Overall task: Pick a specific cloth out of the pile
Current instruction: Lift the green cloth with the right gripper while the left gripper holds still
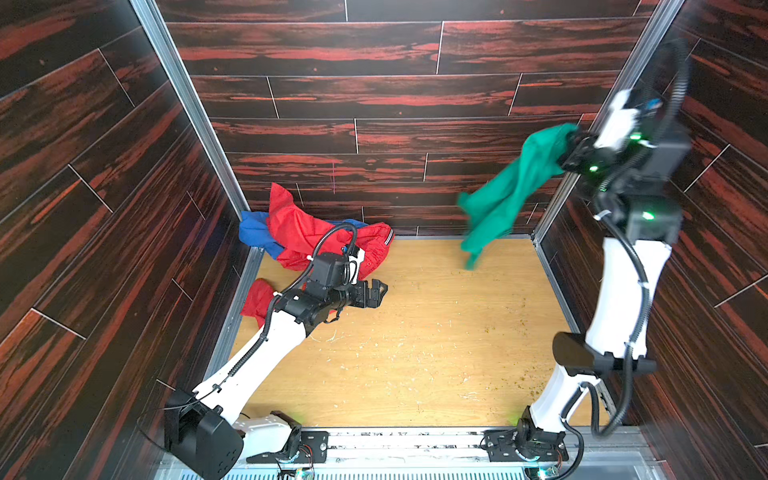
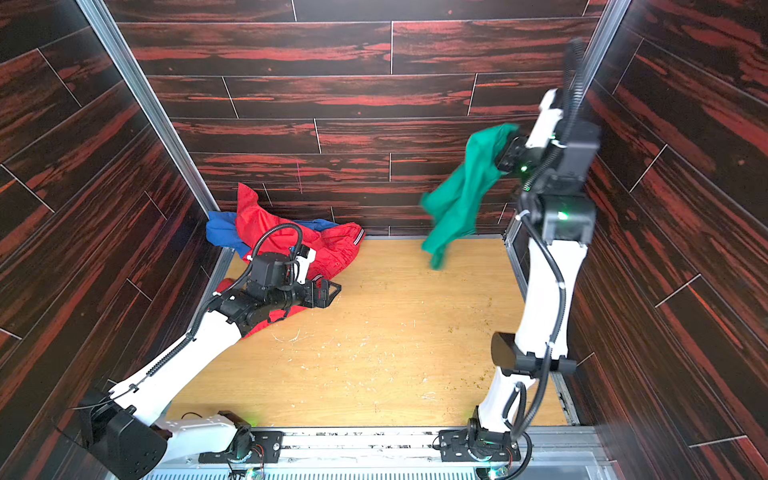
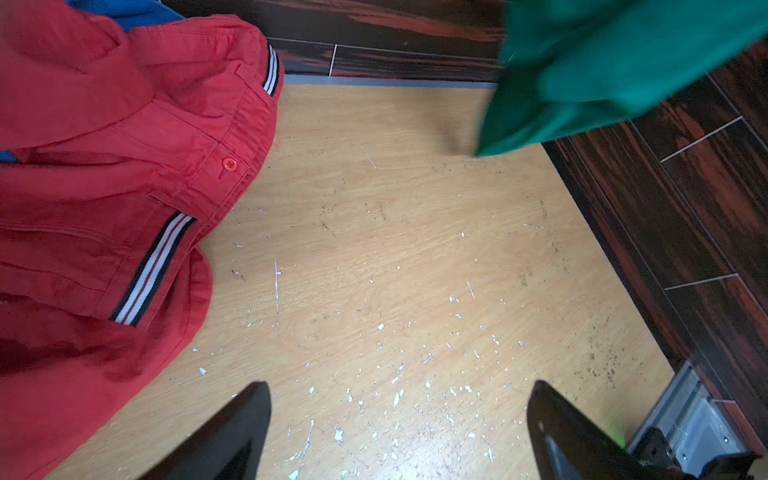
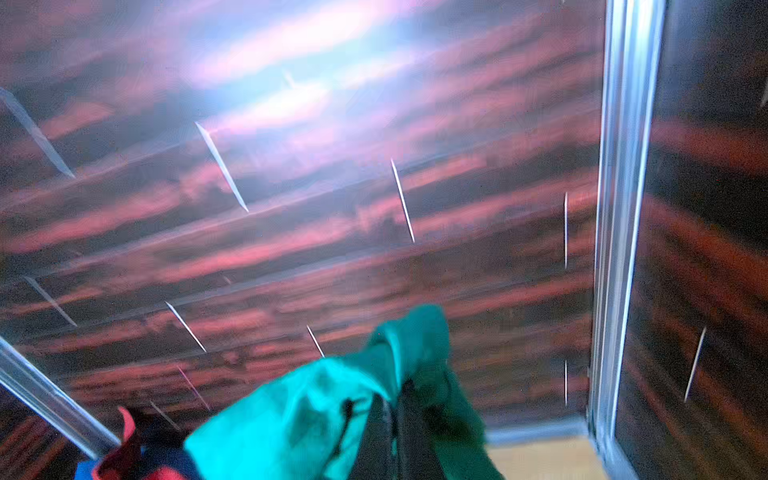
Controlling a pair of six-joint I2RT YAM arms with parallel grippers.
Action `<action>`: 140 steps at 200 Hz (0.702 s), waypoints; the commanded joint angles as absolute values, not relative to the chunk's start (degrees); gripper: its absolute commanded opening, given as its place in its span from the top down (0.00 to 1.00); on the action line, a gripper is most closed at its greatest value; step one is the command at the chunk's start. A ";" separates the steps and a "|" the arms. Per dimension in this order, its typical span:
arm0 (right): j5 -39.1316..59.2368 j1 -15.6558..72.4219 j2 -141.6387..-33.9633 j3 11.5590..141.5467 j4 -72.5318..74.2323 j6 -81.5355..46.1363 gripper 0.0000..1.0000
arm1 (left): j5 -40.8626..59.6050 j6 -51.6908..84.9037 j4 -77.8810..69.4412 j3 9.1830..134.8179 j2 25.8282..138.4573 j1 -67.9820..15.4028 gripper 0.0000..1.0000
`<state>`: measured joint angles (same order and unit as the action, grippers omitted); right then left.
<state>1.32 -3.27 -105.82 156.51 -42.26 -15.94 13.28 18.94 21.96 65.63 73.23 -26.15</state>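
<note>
Up at two o'clock, the cloth (image 1: 511, 195) is squeezed by the right gripper (image 1: 570, 150); the left gripper (image 1: 376, 293) is spread wide.

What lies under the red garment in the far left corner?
A blue cloth shows from under the red garment at its left and far edges. How far it reaches beneath, and whether anything else lies there, is covered by the red fabric.

- L arm: stretched low & fwd, forearm approx level; left gripper (image 1: 379, 293) empty, fingers (image 3: 232, 440) spread wide.
- R arm: upright, raised high; right gripper (image 1: 570, 154) pinched tight on the cloth (image 1: 511, 195).
</note>
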 commanded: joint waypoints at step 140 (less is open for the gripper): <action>11.45 -5.07 -107.11 141.82 -40.27 -20.56 1.00 | 9.43 18.82 19.61 62.54 71.01 -26.02 0.01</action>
